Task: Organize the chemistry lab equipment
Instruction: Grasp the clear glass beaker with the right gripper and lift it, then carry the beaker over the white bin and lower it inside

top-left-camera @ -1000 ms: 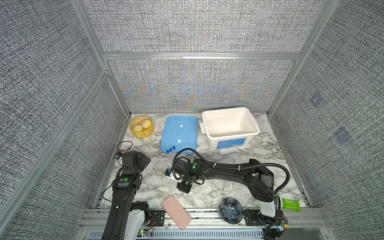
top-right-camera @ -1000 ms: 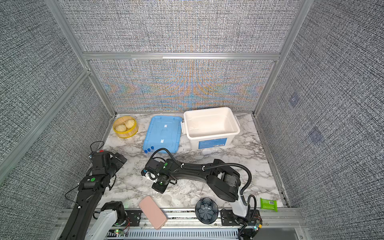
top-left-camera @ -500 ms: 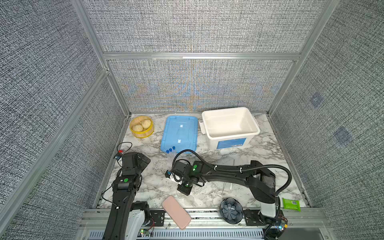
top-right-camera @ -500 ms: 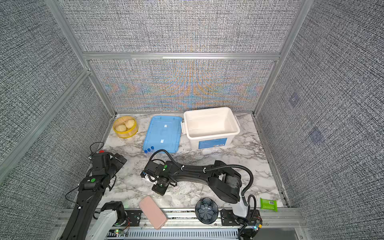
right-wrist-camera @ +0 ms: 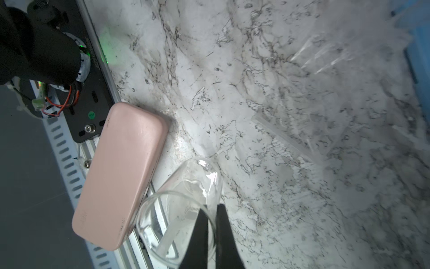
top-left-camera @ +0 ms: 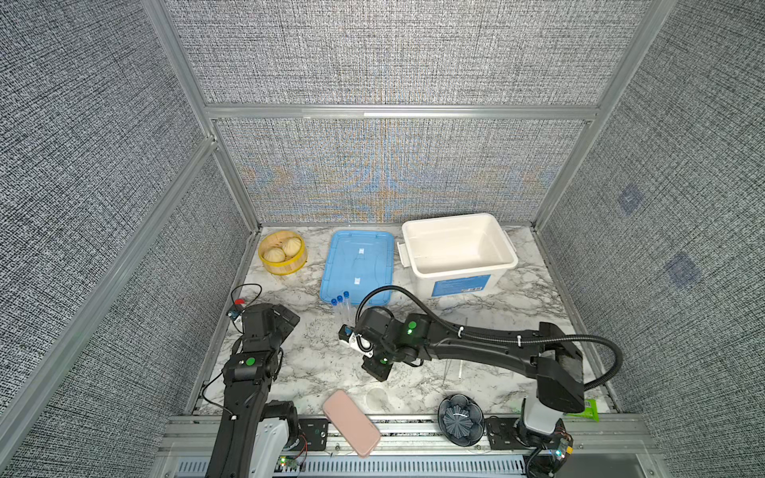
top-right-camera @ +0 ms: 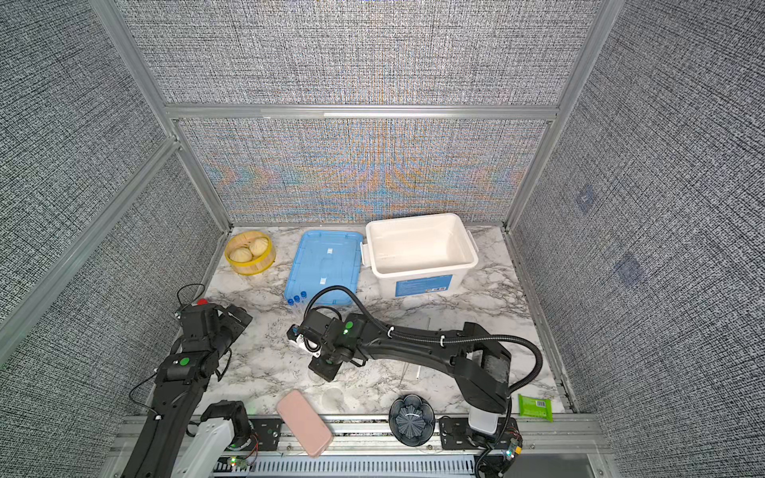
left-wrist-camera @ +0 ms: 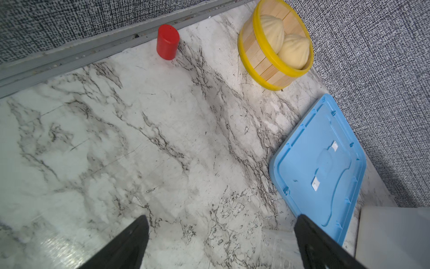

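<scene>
Right gripper [right-wrist-camera: 213,206] is pinched shut on the beaker [right-wrist-camera: 186,181] rim, lower centre of the wrist view, beside the pink case [right-wrist-camera: 121,174]. Thin glass (probably light, slick, fragile): hold the wall gently. Left gripper [left-wrist-camera: 221,219] gapes empty.

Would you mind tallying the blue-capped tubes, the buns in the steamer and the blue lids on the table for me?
Blue-capped tubes: 3
Buns: 2
Blue lid: 1
Total: 6
</scene>
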Available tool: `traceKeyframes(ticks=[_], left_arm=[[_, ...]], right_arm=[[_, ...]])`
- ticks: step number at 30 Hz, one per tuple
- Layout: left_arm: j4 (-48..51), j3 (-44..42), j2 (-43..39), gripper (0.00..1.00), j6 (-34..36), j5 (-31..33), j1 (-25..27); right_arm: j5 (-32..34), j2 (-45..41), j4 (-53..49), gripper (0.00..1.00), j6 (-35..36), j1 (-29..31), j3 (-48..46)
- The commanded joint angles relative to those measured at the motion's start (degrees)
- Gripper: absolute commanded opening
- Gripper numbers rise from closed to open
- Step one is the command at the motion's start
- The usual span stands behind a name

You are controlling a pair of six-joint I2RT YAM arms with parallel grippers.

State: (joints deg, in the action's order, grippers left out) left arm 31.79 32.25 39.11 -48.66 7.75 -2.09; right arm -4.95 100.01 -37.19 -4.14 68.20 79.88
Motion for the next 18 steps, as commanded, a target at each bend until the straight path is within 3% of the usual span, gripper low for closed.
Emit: traceKeyframes(ticks=[1, 8, 18], left_arm=[[-1.0, 0.3, 0.1, 0.99, -0.7, -0.3, -0.2], [-1.8, 0.4, 0.4, 0.99, -1.0, -0.7, -0.1], [-1.9, 2.9, 2.2, 0.99, -0.3, -0.1, -0.2]], right_arm=[[1.8, -2.6, -0.6, 0.0, -1.2, -1.2, -0.7], [4.6, -8.7, -5.5, 0.0, -1.4, -6.1, -1.8], [4.3, -19.3, -10.2, 0.0, -1.3, -20.5, 0.7]])
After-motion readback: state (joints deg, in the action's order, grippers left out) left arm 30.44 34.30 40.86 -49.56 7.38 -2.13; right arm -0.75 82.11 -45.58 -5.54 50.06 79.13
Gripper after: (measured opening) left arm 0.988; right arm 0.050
